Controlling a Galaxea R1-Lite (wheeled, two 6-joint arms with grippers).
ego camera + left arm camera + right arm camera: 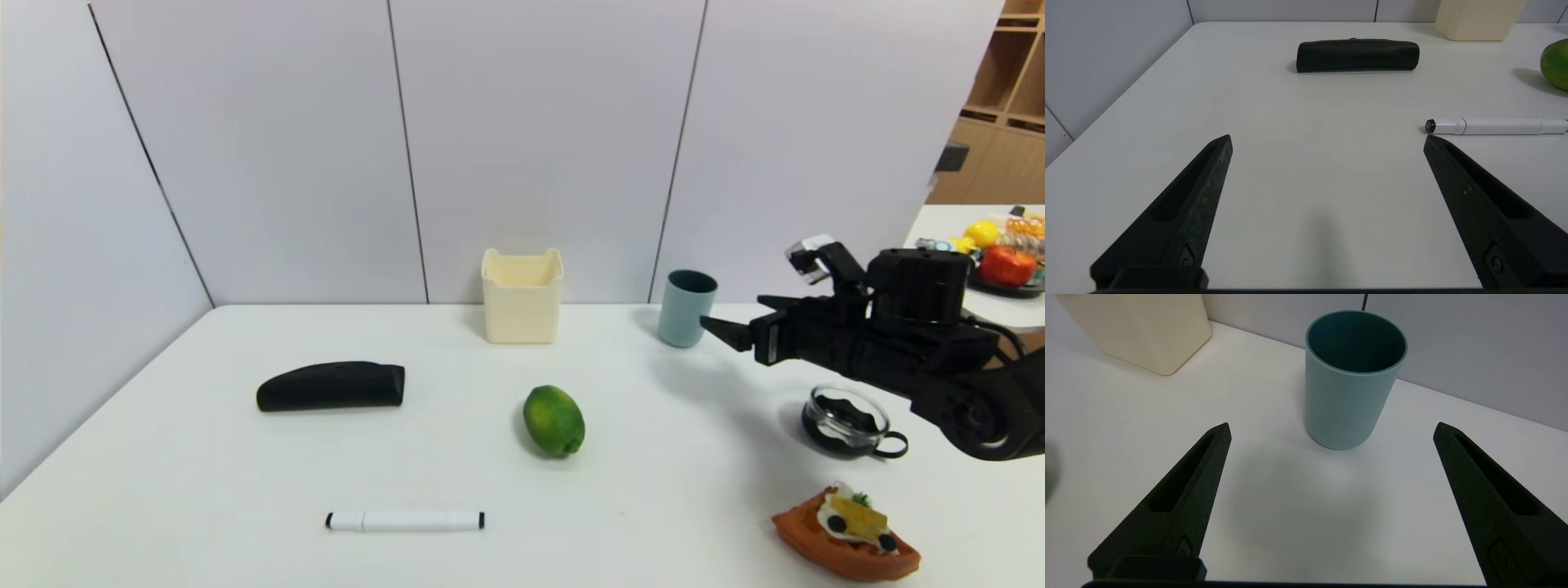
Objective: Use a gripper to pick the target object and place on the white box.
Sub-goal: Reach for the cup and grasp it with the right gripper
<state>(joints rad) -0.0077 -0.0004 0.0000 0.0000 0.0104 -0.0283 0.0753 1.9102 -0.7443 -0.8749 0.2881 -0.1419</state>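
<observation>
The left gripper (1327,141) never shows from the head, only in its own camera, jaws wide over bare table (245,474). The right gripper (722,331) hangs jaws apart, tips just short of the tumbler (687,309), which stands upright near the back wall, right of the box (522,296). A glass cup (849,420) sits under the right arm; lime (553,420) and pen (405,520) lie well clear.

tumbler (1347,400): smooth matt plastic | white box (522,298): matt plastic | table (204,482): smooth, matt
</observation>
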